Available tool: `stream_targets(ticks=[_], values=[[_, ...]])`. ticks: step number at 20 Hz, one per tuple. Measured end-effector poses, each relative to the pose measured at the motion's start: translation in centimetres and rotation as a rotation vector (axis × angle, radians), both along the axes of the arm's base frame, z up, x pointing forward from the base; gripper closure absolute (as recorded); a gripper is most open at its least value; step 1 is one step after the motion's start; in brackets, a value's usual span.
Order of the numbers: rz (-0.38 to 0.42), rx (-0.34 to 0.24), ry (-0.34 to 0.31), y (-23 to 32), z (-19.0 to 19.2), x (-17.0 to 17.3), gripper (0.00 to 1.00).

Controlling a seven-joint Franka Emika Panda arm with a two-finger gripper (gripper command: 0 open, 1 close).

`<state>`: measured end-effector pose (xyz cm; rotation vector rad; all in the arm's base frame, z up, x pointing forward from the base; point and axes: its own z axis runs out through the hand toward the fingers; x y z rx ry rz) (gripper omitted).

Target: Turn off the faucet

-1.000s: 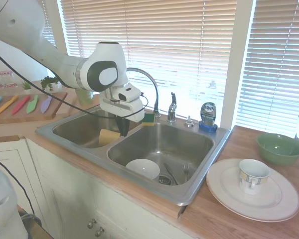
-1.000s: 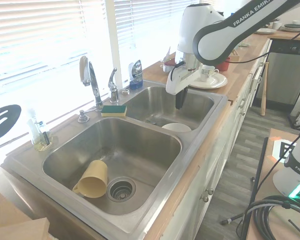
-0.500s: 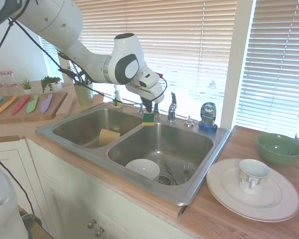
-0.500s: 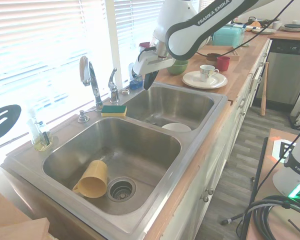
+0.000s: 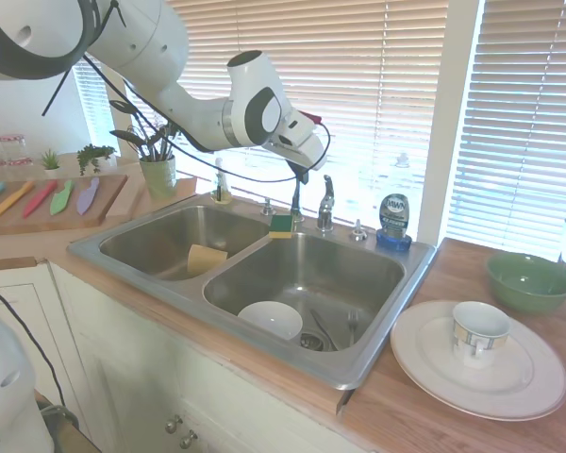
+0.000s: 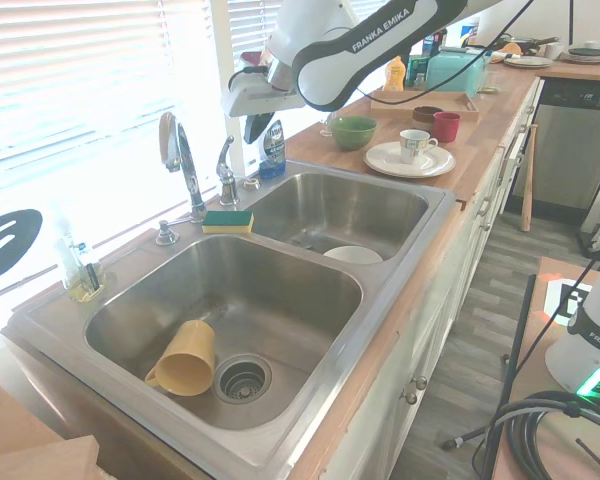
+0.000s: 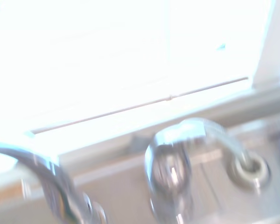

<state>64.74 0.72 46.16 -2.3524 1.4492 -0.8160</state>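
Sunlit window blinds (image 5: 377, 85), wooden countertop (image 5: 443, 406), grey plank floor (image 6: 480, 340)

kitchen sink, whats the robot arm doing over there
The white arm has swung up over the back of the double sink, and its gripper hangs just above the faucet, next to the small chrome lever handle. It is not touching the handle. No running water shows in either exterior view. The blurred wrist view shows the handle close up. A yellow cup lies in one basin, a white bowl in the other, and a sponge sits on the divider.
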Motion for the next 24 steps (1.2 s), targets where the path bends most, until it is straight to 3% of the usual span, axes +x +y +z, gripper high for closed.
stream_targets(ticks=[6,9,18,19,24], values=[[-0.047,0.05,0.019,-1.0,1.1,4.2,1.0],[-0.058,0.041,0.033,-1.6,-0.3,5.8,1.0],[-0.046,0.05,0.078,-1.6,-3.1,6.6,1.0],[-0.048,0.05,0.095,-1.7,-3.4,6.6,1.0],[-0.048,0.054,0.332,-2.6,-7.5,5.6,1.0]])
